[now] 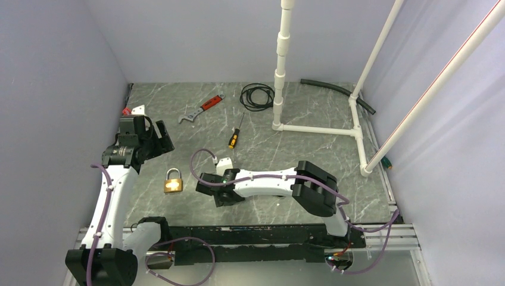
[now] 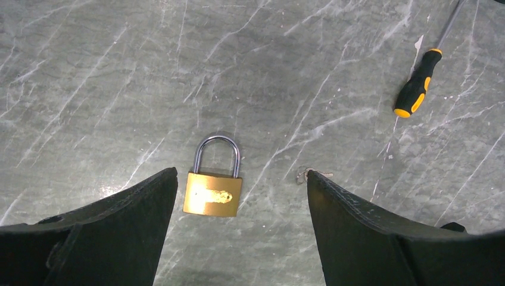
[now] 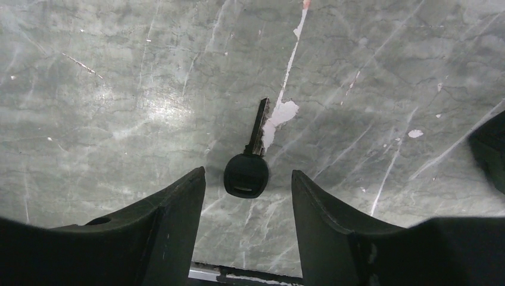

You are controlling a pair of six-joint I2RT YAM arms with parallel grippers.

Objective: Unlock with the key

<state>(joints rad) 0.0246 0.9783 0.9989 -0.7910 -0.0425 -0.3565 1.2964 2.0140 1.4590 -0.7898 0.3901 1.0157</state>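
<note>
Right gripper (image 3: 247, 174): matte black fingers spread wide and empty, one on either side of the key (image 3: 253, 146). The key lies flat on the scuffed, grey marble-patterned table (image 3: 89, 89); it has a rounded black plastic head and a slim dark metal blade. Left gripper (image 2: 241, 174): fingers likewise wide, holding nothing, above the padlock (image 2: 212, 193). The padlock lies flat; square brass body, curved steel shackle.

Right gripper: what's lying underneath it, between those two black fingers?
A black-headed key lies flat on the marbled table, untouched, between the prongs of the open right gripper. Its blade points away. The top camera cannot show it: the gripper covers it there.
</note>
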